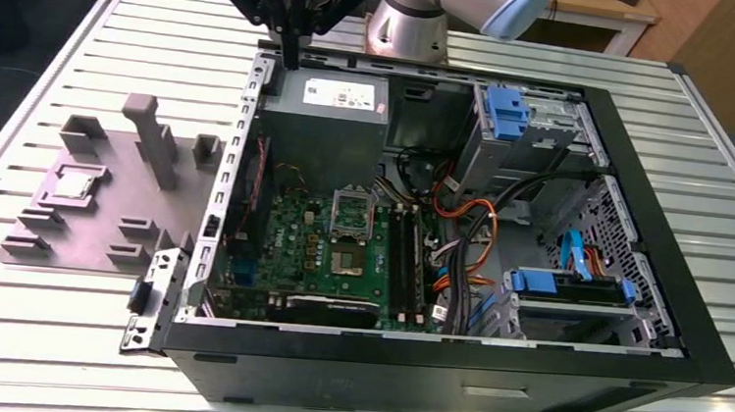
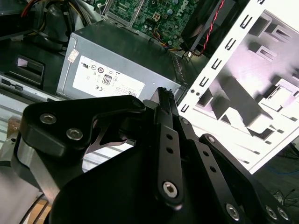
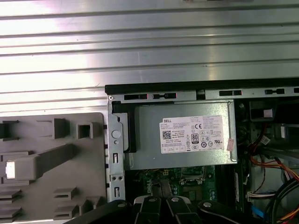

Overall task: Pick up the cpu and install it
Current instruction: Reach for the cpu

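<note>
Arm: smooth silver-grey tubular metal arm [image 1: 405, 27] | Cap: rounded pale-blue plastic joint cap [image 1: 515, 11], near the gripper | Gripper: matte black linkage gripper [image 2: 163, 94], flat pivoted bars tapering to a narrow tip | Fasteners: silver hex-socket screws [image 2: 169, 188] along the gripper's bars, two on its rounded side plate

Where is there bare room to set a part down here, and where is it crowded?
Bare table slats flank the grey fixture tray on its camera-near side and its far side, up to the gripper. A narrow strip runs beside the computer case on the exterior view's right. Crowded: the case interior with cables; the tray with posts and the cpu.
</note>
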{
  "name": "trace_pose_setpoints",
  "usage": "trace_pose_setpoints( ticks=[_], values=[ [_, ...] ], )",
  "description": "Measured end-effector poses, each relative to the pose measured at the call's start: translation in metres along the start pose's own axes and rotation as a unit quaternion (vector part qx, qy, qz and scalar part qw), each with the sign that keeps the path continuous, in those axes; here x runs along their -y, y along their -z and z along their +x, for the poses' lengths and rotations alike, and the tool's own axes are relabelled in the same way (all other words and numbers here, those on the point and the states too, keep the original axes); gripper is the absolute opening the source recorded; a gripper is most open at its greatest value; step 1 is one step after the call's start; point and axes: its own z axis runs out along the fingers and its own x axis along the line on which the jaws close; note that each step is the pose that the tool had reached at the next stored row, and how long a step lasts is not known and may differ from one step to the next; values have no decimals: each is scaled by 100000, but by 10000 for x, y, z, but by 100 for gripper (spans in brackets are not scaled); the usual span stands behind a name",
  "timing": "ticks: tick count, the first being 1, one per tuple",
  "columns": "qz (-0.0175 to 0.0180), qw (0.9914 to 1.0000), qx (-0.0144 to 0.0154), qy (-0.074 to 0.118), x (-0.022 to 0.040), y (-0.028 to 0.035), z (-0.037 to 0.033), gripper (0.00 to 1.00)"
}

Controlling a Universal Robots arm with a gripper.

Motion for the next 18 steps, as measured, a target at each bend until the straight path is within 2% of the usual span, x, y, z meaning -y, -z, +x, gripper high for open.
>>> trace_pose_setpoints(
  ticks=[18],
  values=[
    [0,100000,2,-2,5,2,67,11]
  ],
)
